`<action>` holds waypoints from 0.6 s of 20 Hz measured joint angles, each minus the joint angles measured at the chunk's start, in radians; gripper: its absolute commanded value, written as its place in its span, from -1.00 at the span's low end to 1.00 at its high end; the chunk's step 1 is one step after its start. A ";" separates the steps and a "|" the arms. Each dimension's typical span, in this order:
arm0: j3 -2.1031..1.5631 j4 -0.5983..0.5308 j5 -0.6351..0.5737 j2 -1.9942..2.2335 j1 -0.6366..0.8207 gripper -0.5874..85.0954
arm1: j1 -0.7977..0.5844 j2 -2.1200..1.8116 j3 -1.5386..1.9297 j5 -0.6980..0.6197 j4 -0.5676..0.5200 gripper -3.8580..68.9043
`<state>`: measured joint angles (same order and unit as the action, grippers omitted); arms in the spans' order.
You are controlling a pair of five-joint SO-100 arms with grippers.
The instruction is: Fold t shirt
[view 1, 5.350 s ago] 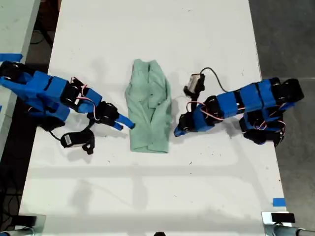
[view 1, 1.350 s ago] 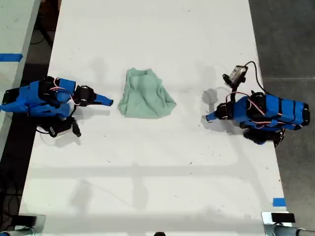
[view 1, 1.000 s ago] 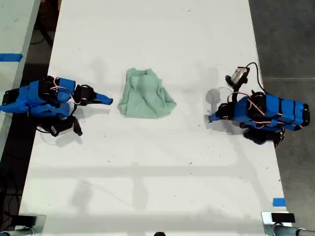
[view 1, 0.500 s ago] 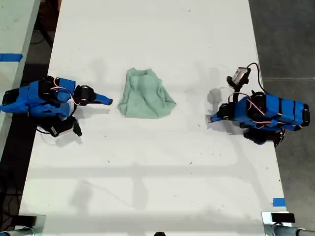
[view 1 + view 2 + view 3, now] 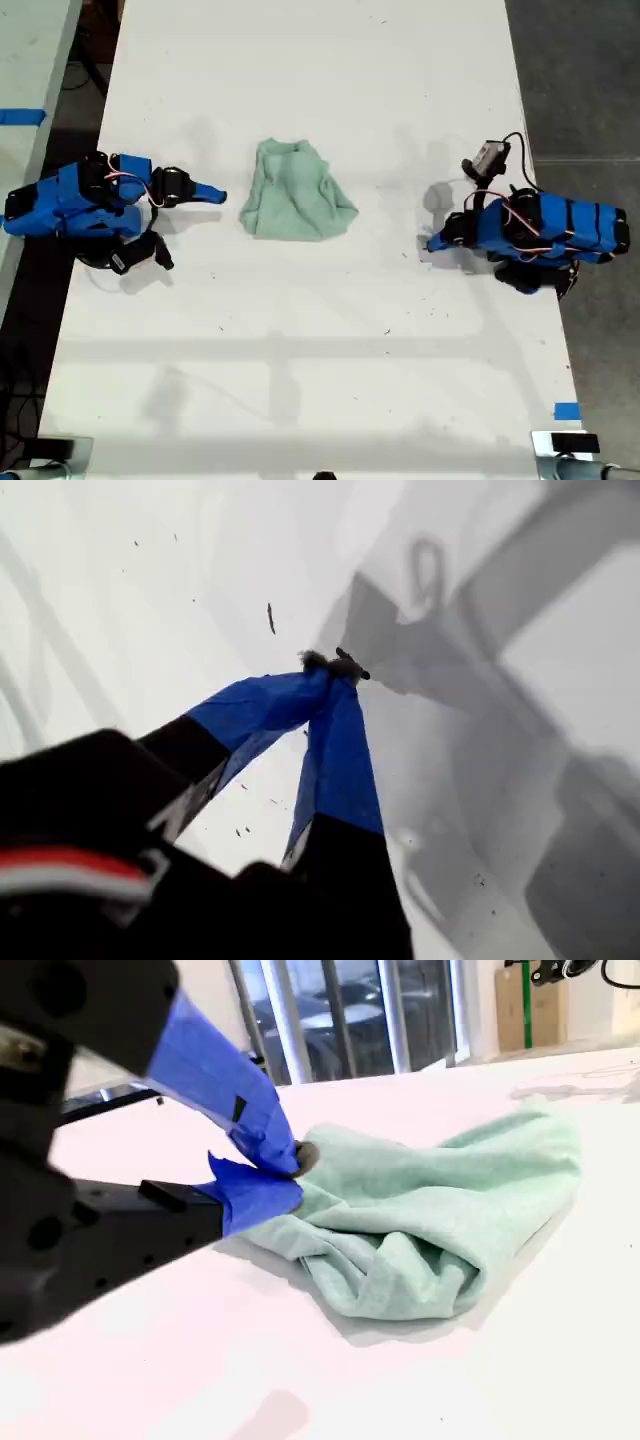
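You have the t shirt [image 5: 297, 205] lying bunched in a wrinkled heap on the white desk [image 5: 320, 350], with both pincers off it.

Look at my second pincer [image 5: 218, 193], at the exterior view's left: its tips are pressed together on nothing, just beside the cloth's edge. My first pincer [image 5: 432, 243], at the exterior view's right, is also pressed together over bare desk, well apart from the shirt.

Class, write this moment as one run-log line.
t shirt: bunched on table, not held | my first gripper: shut, empty, away from shirt | my second gripper: shut, empty, near shirt
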<state>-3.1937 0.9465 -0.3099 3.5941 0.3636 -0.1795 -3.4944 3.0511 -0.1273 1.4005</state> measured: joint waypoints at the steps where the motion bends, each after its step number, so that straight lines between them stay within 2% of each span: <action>1: 0.000 0.000 0.003 0.000 0.000 -0.99 | 0.000 0.000 0.000 -0.002 0.000 -0.94; 2: 0.000 0.000 0.015 0.000 0.000 -0.99 | 0.000 0.000 0.000 -0.043 0.000 -0.94; 5: 0.000 0.009 0.100 0.000 -0.066 -0.99 | -0.020 -0.006 -0.025 -0.282 -0.008 -0.93; 9: 0.000 0.012 0.123 0.002 -0.091 -0.99 | -0.041 -0.015 -0.066 -0.377 -0.083 -0.93; 12: 0.000 0.012 0.150 0.002 -0.095 -0.99 | -0.074 -0.006 -0.020 -0.453 -0.198 -0.90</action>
<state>-3.1937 0.9587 -0.1595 3.5957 0.2684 -0.2531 -3.5005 3.0311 -0.5798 1.2026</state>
